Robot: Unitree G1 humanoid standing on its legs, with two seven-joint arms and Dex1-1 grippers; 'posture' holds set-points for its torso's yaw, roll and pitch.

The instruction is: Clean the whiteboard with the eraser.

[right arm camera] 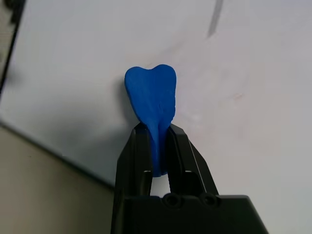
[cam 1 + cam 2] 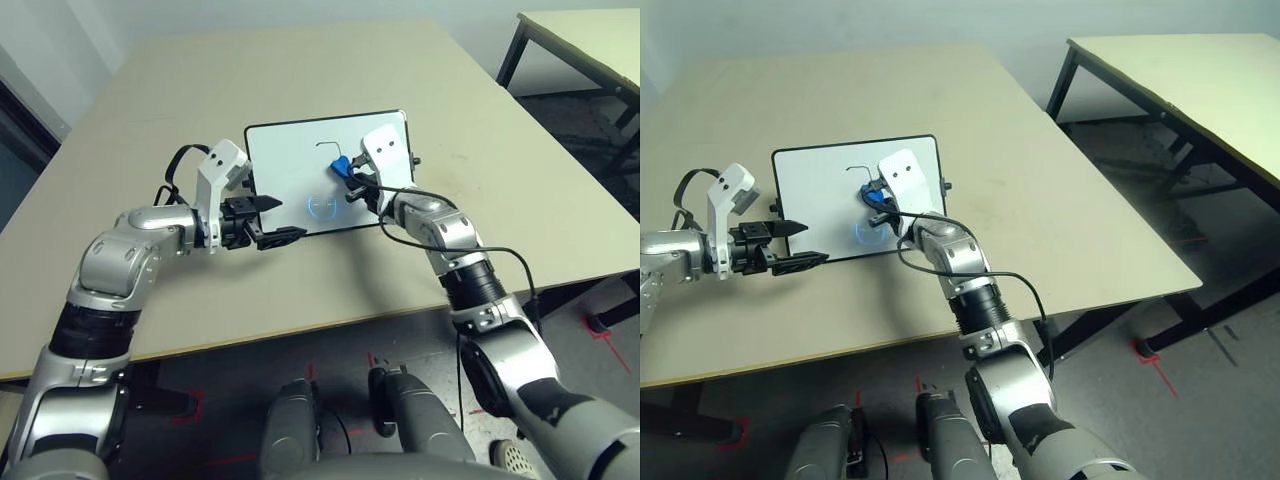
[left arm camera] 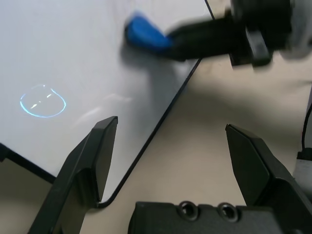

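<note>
My right gripper (image 1: 158, 127) is closed on the eraser (image 1: 152, 92), a blue block pinched at its narrow end, its broad end standing out past my fingertips. Its long axis runs on roughly in line with my fingers, over the middle of the whiteboard (image 2: 285, 170). I cannot tell whether its underside presses on the board.

What matters now is the dark bent line (image 2: 329, 143) on the board. It lies just beyond the eraser, on the side away from my body, and runs off toward my left. My right arm is the nearer and already has the tool, so I judge the next move to be a short push outward, then a wipe leftward along the line. If the eraser rides too high, it may miss the ink; pressed too hard, it may twist in my grip or slide the board.

My left gripper (image 3: 172, 122) is wide open and empty, by the board's near left corner; it might steady the frame. A blue ring (image 2: 322, 207) shows nearer me on the board, perhaps only reflected light.

The board lies flat on a broad beige table (image 2: 200, 320), with room around it. Beyond is a pale wall (image 2: 300, 10); to my right stands a second table (image 2: 600, 40), over a grey floor (image 2: 600, 350).
</note>
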